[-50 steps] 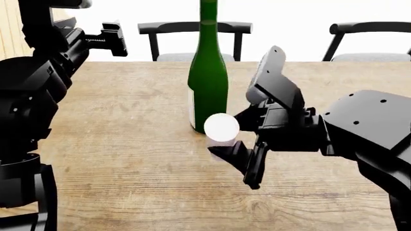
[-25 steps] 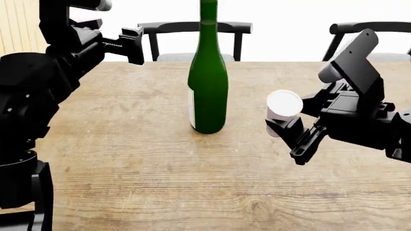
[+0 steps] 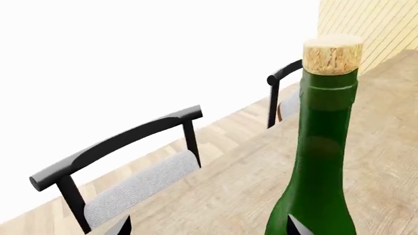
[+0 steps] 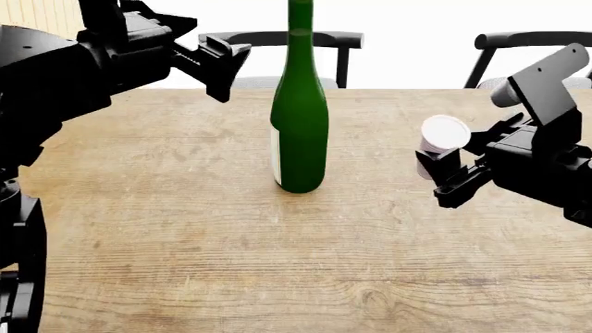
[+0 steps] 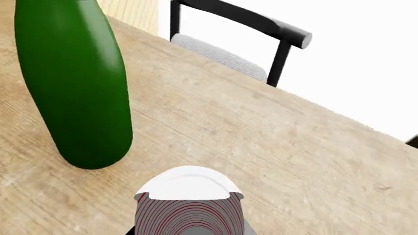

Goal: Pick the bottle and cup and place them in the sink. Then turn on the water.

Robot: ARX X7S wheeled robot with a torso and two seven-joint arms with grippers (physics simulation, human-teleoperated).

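Note:
The dark-green bottle (image 4: 299,132) stands upright mid-table, its cork (image 3: 332,53) clear in the left wrist view. My left gripper (image 4: 223,68) hangs open at neck height, just left of the bottle and not touching it. In the left wrist view one fingertip (image 3: 295,228) overlaps the bottle's body (image 3: 320,166). My right gripper (image 4: 445,172) is shut on the white ribbed cup (image 4: 441,137), held tilted above the table well right of the bottle. The cup (image 5: 189,203) fills the space between the right jaws, with the bottle (image 5: 75,88) beyond it. Sink and water are out of view.
The wooden table (image 4: 185,236) spreads under both arms. Two black chairs (image 4: 273,39) (image 4: 523,40) stand at its far edge. A slatted wooden wall (image 3: 372,29) rises at the left.
My right gripper has carried the cup up and rightward, away from the bottle. My left arm has swung right toward the bottle's neck.

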